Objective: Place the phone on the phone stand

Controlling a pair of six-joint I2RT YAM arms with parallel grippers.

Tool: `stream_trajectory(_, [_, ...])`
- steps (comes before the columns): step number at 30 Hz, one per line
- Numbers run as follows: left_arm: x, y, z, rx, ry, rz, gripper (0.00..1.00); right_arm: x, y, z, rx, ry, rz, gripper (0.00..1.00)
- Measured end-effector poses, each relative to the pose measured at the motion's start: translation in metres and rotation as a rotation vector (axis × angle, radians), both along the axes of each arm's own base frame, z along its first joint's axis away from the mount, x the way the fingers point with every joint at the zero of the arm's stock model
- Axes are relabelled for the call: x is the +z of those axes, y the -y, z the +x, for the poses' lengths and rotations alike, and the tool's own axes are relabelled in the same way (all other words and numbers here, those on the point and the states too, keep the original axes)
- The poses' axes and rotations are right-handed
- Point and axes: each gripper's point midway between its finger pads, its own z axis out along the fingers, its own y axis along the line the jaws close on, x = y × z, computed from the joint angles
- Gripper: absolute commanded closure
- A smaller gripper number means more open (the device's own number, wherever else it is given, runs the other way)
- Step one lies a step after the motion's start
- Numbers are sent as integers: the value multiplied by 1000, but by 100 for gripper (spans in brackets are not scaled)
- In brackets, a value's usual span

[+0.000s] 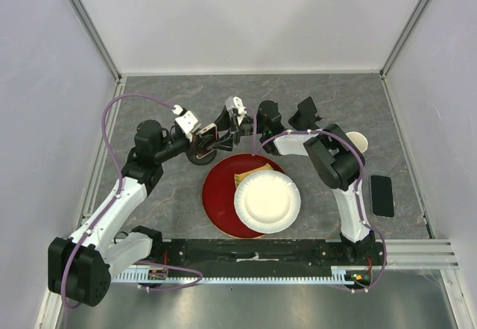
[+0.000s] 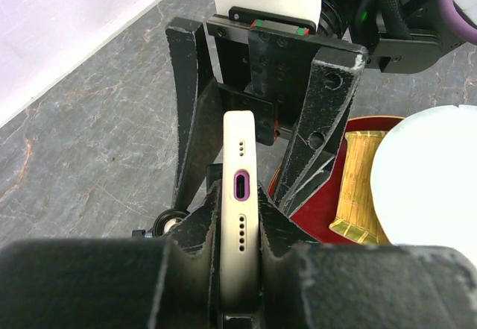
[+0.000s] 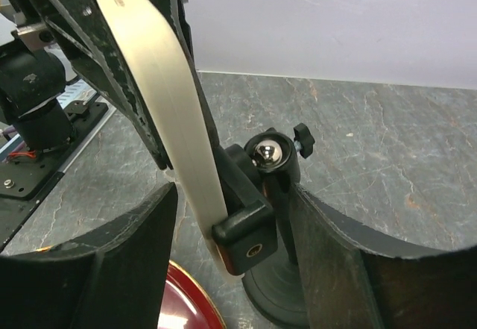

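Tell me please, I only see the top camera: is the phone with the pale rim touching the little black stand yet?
Observer: Yes. From the right wrist, the slim pale-rimmed smartphone has its lower end against the clamp of the matte black ball-jointed stand.
Operator: Who's holding it?
Observer: The left gripper, shut on the end with the purple port.
Operator: And the other hand?
Observer: The right gripper is open, one finger on each side of the stand.

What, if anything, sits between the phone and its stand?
Nothing visible does. The phone, gripped in the left end effector, appears to meet the phone stand at its clamp. The open right end effector flanks the stand without blocking it.
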Motion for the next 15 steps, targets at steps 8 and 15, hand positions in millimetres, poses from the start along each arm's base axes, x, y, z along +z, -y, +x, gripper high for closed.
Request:
stream_trajectory(8, [0, 0, 0, 0, 1, 0, 98, -7, 1, -1, 8, -28, -20, 66])
stream_trajectory(15, [0, 2, -1, -14, 1, -7, 98, -9, 8, -4, 50, -64, 4, 100])
